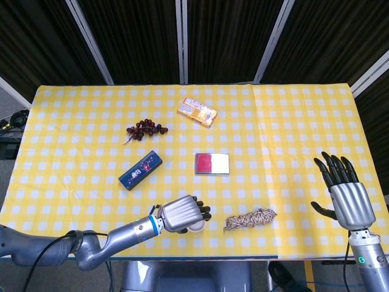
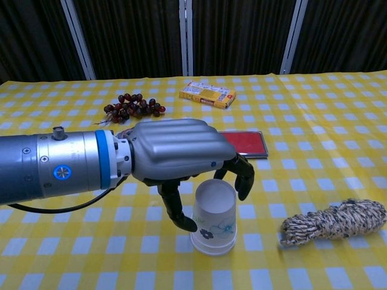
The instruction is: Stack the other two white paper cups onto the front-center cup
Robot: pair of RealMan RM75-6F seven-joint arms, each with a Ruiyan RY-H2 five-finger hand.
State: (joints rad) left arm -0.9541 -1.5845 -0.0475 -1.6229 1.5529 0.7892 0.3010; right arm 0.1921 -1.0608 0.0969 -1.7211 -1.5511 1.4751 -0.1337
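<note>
Near the table's front edge stands a stack of white paper cups point(image 2: 213, 225) with a flower print, one nested deep in the other. In the head view only the rim of the stack point(image 1: 197, 228) shows past my left hand point(image 1: 181, 213). That left hand point(image 2: 181, 151) reaches over the top cup from the left and is letting go of it, with the thumb point(image 2: 179, 212) on its left side and the fingers point(image 2: 244, 179) by its right rim. No separate third cup is visible. My right hand point(image 1: 345, 196) hovers far to the right with fingers spread, holding nothing.
A coil of rope point(image 2: 334, 225) lies just right of the cups. Behind them are a red-and-white flat case point(image 1: 211, 163), a blue box point(image 1: 140, 170), grapes point(image 1: 144, 129) and an orange snack box point(image 1: 197, 111) on the yellow checked cloth point(image 1: 292, 121).
</note>
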